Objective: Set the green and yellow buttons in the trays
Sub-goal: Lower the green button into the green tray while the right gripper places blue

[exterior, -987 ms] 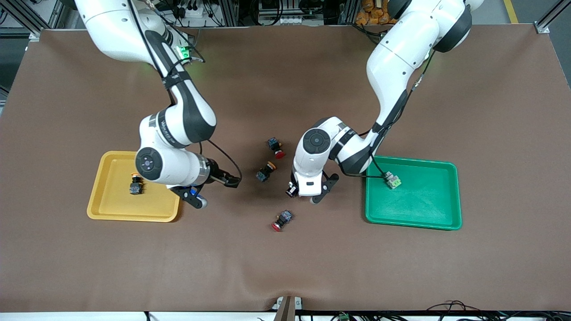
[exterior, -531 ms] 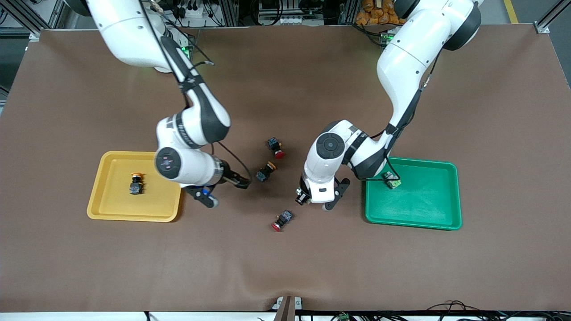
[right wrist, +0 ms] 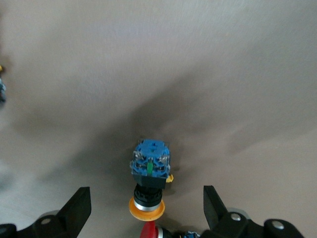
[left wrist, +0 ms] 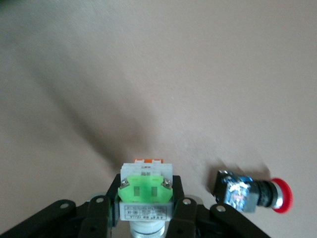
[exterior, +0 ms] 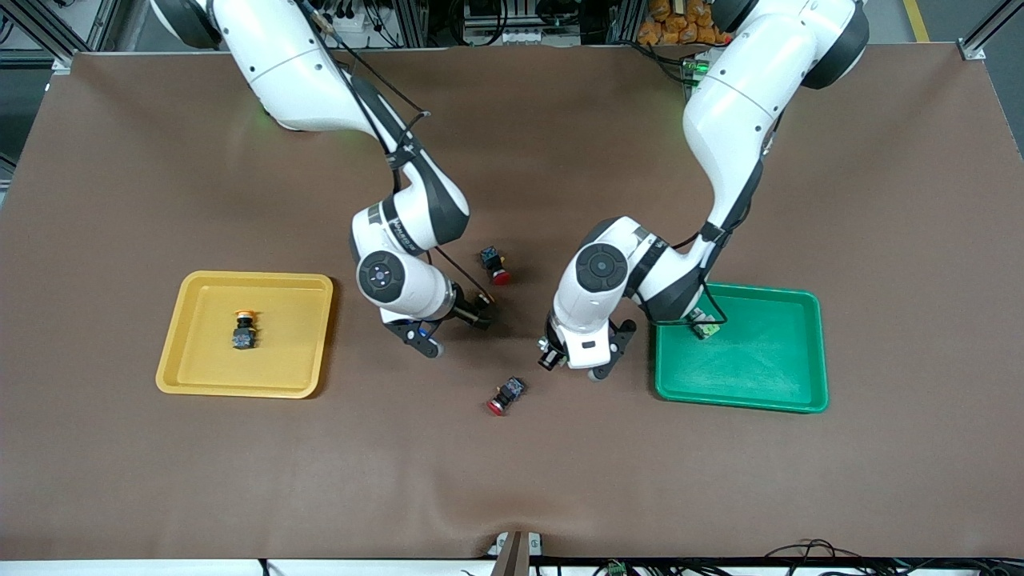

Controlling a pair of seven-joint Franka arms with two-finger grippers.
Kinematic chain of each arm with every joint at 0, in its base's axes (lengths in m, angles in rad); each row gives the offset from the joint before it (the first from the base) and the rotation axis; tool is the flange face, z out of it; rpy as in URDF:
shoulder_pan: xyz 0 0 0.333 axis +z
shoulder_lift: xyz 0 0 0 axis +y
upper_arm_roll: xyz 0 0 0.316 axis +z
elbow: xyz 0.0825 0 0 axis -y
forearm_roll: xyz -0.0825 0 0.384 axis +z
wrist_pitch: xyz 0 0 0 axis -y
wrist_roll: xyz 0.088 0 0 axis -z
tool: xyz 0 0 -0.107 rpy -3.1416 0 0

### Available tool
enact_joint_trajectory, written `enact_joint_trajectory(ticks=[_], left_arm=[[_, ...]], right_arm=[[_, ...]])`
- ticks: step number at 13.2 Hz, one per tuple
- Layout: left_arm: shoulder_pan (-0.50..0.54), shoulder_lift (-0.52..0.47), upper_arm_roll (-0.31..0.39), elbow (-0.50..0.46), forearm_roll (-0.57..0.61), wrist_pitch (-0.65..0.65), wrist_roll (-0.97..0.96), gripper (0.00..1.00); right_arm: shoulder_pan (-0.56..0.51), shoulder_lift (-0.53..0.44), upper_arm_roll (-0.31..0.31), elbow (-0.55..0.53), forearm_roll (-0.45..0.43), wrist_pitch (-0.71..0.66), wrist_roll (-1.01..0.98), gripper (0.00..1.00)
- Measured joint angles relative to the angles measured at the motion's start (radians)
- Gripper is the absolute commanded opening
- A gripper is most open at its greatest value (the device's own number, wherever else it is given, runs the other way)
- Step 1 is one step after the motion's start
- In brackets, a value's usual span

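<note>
My left gripper is shut on a grey-white green button, held over the bare table beside the green tray. Another green button lies in that tray. My right gripper is open, low over the mid-table yellow button, with one finger on each side and clear of it. The front view mostly hides this button under the hand. The yellow tray holds another yellow button.
Two red-capped switches lie mid-table: one beside my right hand, farther from the front camera, and one nearer it, also in the left wrist view. A red cap shows next to the yellow cap.
My right arm swung from beside the yellow tray to over the mid-table yellow button. My left arm shifted toward the green tray with the green button in its grip.
</note>
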State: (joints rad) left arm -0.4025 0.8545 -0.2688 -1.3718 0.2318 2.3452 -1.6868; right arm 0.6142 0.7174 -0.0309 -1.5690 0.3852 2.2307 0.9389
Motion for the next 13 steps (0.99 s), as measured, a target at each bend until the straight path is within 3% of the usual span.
enact_joint_trajectory(ticks=[3, 5, 6, 7, 10, 13], left_arm=[[0.047, -0.009, -0.021, 0.0, -0.001, -0.036, 0.001, 0.0], [0.122, -0.019, -0.075, 0.001, -0.001, -0.074, 0.029, 0.0], [0.174, -0.025, -0.109, 0.002, -0.001, -0.103, 0.059, 0.0], [0.232, -0.032, -0.145, 0.002, -0.001, -0.139, 0.099, 0.0], [0.403, -0.046, -0.244, 0.002, 0.001, -0.275, 0.274, 0.0], [0.46, -0.066, -0.261, -0.014, 0.067, -0.423, 0.484, 0.0]], right_arm=[[0.02, 0.026, -0.001, -0.001, -0.006, 0.021, 0.001, 0.42], [0.028, 0.047, -0.001, -0.001, -0.012, 0.054, 0.001, 0.34], [0.032, 0.056, -0.002, -0.001, -0.016, 0.068, 0.001, 0.05], [0.034, 0.061, -0.003, 0.001, -0.02, 0.081, 0.001, 0.0], [0.033, 0.06, -0.015, 0.008, -0.033, 0.062, 0.001, 0.0], [0.002, 0.041, -0.056, 0.079, -0.037, -0.146, 0.001, 0.0]])
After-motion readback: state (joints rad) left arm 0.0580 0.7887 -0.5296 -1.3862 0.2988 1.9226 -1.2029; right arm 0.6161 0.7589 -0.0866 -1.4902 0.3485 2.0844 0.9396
